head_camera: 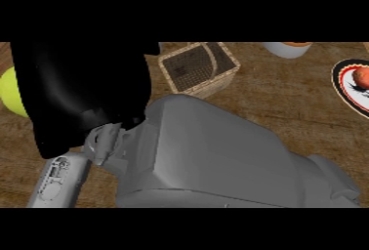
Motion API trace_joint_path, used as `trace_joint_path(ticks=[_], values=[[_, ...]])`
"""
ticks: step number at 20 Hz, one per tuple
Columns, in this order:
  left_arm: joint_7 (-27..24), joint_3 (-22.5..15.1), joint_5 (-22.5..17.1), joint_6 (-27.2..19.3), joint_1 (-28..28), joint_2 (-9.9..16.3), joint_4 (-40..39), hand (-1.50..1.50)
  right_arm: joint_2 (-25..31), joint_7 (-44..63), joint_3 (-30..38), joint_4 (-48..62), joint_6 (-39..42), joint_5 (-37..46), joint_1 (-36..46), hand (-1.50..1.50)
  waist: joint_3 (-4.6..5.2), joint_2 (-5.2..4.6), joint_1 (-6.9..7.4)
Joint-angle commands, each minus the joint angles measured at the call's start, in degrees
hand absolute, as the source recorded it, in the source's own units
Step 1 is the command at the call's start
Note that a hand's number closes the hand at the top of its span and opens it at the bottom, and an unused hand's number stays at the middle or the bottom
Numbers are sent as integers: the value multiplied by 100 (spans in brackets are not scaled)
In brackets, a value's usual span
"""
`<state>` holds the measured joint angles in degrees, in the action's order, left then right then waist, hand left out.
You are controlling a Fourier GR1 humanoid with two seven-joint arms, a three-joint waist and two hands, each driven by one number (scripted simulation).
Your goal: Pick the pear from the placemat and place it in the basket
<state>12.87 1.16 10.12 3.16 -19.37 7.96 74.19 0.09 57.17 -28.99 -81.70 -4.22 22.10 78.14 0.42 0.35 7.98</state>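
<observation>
A black hand fills the area left of the basket, so close to the view that it reads as one dark mass running from the upper edge down to a wrist joint below and left of the basket. Whether its fingers are spread, narrowed or holding something cannot be told, and no thing shows in it. It is also unclear which arm it belongs to. A broad grey forearm lies below the basket and stretches off toward the lower right. A slimmer, paler forearm stands far to the basket's lower left, and both meet the wrist joint. No second hand can be made out apart from the dark mass.

The basket is square and woven, with a dark mesh floor, and stands on the wooden tabletop. Its inside shows nothing in it.

The pear, reddish, lies well to the right of the basket on the placemat, which has a black rim and a pale middle and is cut off by the edge of the view. The pear is far from the hand.

Just up and to the right of the basket is a pale cup with something orange at its top. Far left of the basket, a yellow-green round shape is partly hidden behind the hand.
</observation>
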Motion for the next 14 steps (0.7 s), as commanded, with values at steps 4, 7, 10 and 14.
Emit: trace_joint_path(ticks=[4, 7, 10, 14], values=[[-27, 169, -50, -24, 16, 118, -32, 0, -8, 789, 560, 1364, -669, -739, 2230, 150, 3, -33, -174], [-14, 110, -4, -123, 119, 5, 18, 0, -8, 767, 912, 2142, -667, -761, 2930, 150, 0, -35, -279], [-92, 276, -98, -117, 21, 93, -41, 0, -8, 540, 1220, 3032, -252, -691, 3582, 150, -2, -57, -425], [-26, 376, -195, 45, 205, 280, 72, 0, 155, 526, 772, 4024, 475, -376, 4015, 150, 3, -49, -431]])
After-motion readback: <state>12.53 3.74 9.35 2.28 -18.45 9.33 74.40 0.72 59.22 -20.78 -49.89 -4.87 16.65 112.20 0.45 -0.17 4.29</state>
